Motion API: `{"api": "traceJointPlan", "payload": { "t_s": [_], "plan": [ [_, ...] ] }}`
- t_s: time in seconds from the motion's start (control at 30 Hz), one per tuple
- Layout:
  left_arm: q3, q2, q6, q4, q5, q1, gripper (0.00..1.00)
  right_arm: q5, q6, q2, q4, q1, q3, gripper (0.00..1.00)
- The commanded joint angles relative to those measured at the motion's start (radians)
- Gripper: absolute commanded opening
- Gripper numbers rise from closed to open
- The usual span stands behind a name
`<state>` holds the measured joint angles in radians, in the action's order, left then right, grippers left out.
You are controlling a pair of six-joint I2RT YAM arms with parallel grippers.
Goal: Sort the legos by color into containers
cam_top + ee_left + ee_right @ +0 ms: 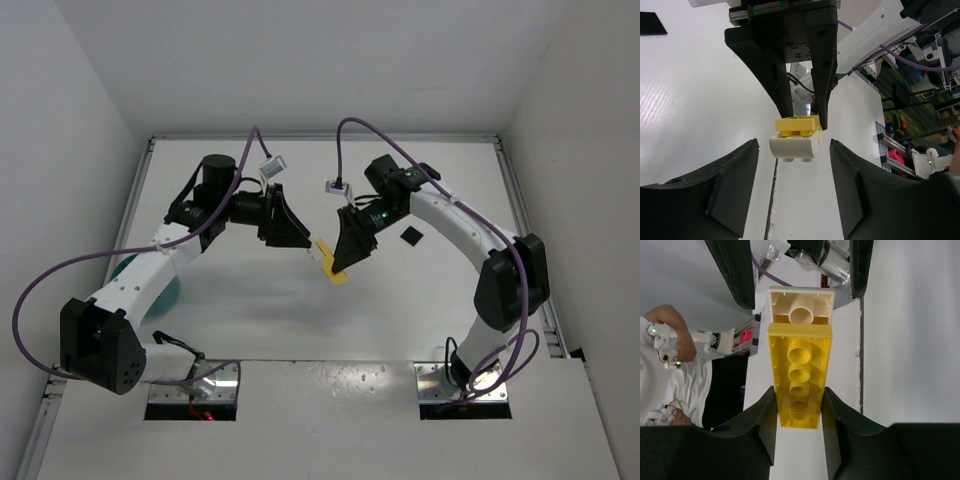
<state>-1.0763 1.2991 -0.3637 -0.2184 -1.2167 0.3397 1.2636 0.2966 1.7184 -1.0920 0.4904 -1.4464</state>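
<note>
Reaching inward, right pincer (pixel 800 412) clamping yellow brick (pixel 800 365)

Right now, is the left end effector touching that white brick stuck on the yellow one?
Apart. The left wrist view shows the white brick, stuck on the yellow brick, between the left end effector's open fingers with a gap each side.

Overhead; wrist views share yellow brick (pixel 800 375)
</note>
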Motion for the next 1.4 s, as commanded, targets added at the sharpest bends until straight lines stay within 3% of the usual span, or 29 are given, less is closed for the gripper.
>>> {"api": "traceJointPlan", "payload": {
  "t_s": [0.0,0.1,0.13,0.43,0.6,0.7,0.8,0.83,0.9,0.93,1.03,1.13,1.37],
  "plan": [
    [-0.019,-0.001,-0.006,0.050,-0.026,0.010,0.63,0.019,0.036,-0.002,-0.008,0.008,-0.039,0.03],
    [-0.010,-0.001,-0.006,0.050,-0.026,0.010,0.49,0.019,0.036,-0.002,-0.008,0.017,-0.039,0.03],
    [-0.010,-0.001,-0.006,0.050,-0.026,0.010,0.40,0.010,0.036,-0.002,-0.008,0.017,-0.039,0.03],
    [0.065,-0.055,0.018,0.041,-0.026,0.010,0.21,-0.019,0.055,-0.020,-0.017,-0.012,-0.058,0.02],
    [0.047,-0.109,0.364,-0.310,0.141,0.010,0.15,-0.098,0.055,-0.098,0.004,-0.012,-0.025,0.02],
    [0.001,-0.135,0.491,-0.445,0.225,0.010,0.14,-0.142,0.045,-0.132,0.030,-0.021,0.003,0.02],
    [-0.034,-0.172,0.537,-0.510,0.409,-0.048,0.09,-0.196,0.015,-0.146,0.058,-0.030,0.032,0.02],
    [-0.049,-0.184,0.523,-0.510,0.569,-0.062,0.08,-0.208,0.001,-0.157,0.075,-0.030,0.041,0.02],
    [-0.060,-0.207,0.485,-0.510,0.731,-0.112,0.06,-0.230,-0.008,-0.157,0.084,-0.030,0.041,0.02],
    [-0.060,-0.219,0.470,-0.510,0.911,-0.129,0.05,-0.230,-0.008,-0.157,0.084,-0.030,0.041,0.02],
    [-0.083,-0.230,0.427,-0.519,1.226,-0.220,0.00,-0.239,-0.008,-0.135,0.075,-0.030,0.020,0.02],
    [-0.108,-0.251,0.427,-0.500,1.348,-0.319,0.00,-0.239,-0.008,-0.114,0.075,-0.030,-0.002,0.02],
    [-0.142,-0.251,0.514,-0.512,1.447,-0.476,0.00,-0.239,-0.008,-0.068,0.053,-0.030,-0.034,0.02]
  ]
}}
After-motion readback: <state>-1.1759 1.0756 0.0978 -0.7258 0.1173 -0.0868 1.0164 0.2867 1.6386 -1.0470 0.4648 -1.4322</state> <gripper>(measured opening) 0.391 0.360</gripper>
